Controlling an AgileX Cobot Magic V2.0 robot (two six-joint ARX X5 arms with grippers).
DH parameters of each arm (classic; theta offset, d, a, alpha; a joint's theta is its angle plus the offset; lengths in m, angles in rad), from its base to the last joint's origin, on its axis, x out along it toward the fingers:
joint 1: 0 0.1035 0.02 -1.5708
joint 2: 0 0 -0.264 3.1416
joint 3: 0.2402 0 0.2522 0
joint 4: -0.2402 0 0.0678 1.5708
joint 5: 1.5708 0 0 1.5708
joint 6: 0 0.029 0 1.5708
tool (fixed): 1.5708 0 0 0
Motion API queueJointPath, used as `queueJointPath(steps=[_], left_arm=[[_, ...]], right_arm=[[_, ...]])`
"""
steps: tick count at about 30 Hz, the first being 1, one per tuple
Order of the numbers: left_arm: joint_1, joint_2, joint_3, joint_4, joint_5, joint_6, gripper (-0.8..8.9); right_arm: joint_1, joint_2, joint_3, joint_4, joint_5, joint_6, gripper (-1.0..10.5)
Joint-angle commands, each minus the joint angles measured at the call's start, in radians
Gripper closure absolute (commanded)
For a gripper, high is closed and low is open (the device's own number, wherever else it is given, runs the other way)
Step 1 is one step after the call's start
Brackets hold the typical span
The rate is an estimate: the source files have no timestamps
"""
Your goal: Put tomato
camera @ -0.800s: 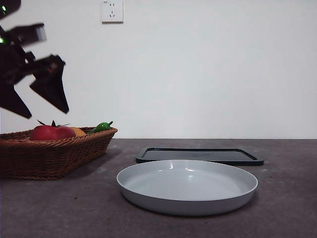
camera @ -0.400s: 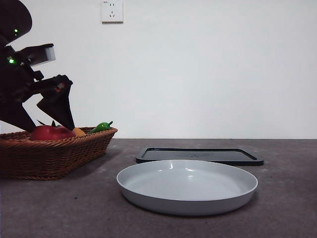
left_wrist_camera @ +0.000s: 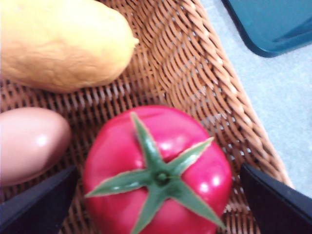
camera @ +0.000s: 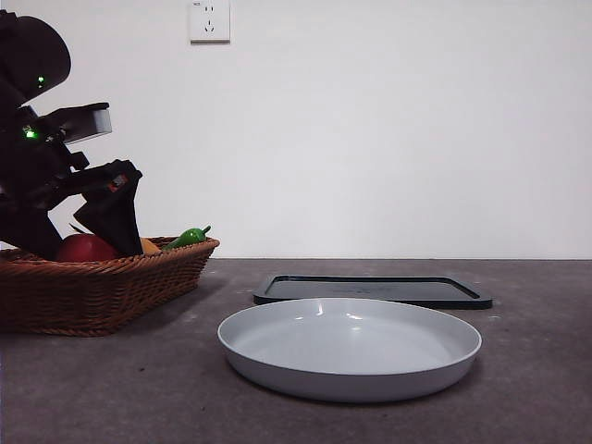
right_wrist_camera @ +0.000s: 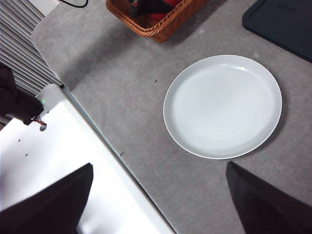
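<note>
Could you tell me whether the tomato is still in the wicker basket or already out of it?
In. The tomato rests on the wicker basket floor, with the open left gripper straddling it.

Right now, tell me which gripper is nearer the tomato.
Left. The left gripper straddles the tomato in the basket, jaws open; the right gripper waits far off.

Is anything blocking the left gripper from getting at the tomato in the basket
Nothing visible does. The left gripper is open, one jaw on each side of the tomato, with no object between. The pale pink fruit sits close beside one jaw.
</note>
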Motion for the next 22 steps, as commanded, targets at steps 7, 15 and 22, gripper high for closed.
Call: queueJointPath(steps=[7, 15, 22], left_arm=[[-0.005, 0.018, 0.021, 0.005, -0.002, -0.003, 4.95], [-0.005, -0.015, 0.049, -0.019, -0.001, -0.004, 5.06], [-0.031, -0.124, 0.140, -0.085, 0.031, -0.076, 5.06]], right_arm=[[0.005, 0.007, 0.018, 0.009, -0.002, -0.001, 5.1], [0.005, 0.006, 0.018, 0.009, -0.002, -0.001, 5.1], [0.005, 0.006, 0.018, 0.010, -0.002, -0.001, 5.1]])
